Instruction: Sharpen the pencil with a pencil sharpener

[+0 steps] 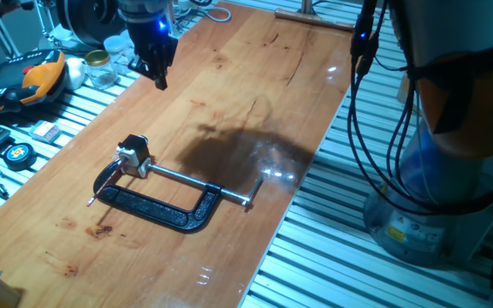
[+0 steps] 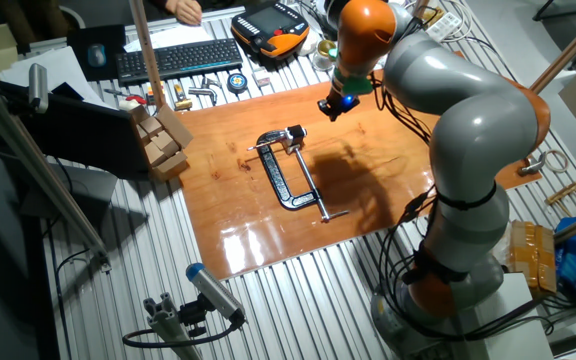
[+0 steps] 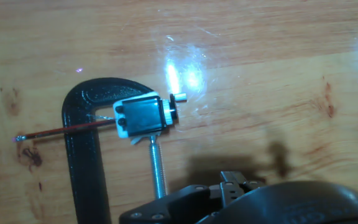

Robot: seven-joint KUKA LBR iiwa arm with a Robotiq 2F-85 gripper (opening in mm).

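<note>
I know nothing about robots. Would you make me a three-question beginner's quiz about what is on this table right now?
1. True or false: the gripper is holding the pencil.
2. What grips the pencil sharpener? A) the C-clamp B) the robot's jaws C) nothing
3. Fill in: the pencil lies with one end at the ______.

Key:
1. False. The gripper hangs above the wooden table, away from the pencil, holding nothing.
2. A. The sharpener sits between the clamp's frame and its screw rod.
3. Pencil sharpener.
</note>
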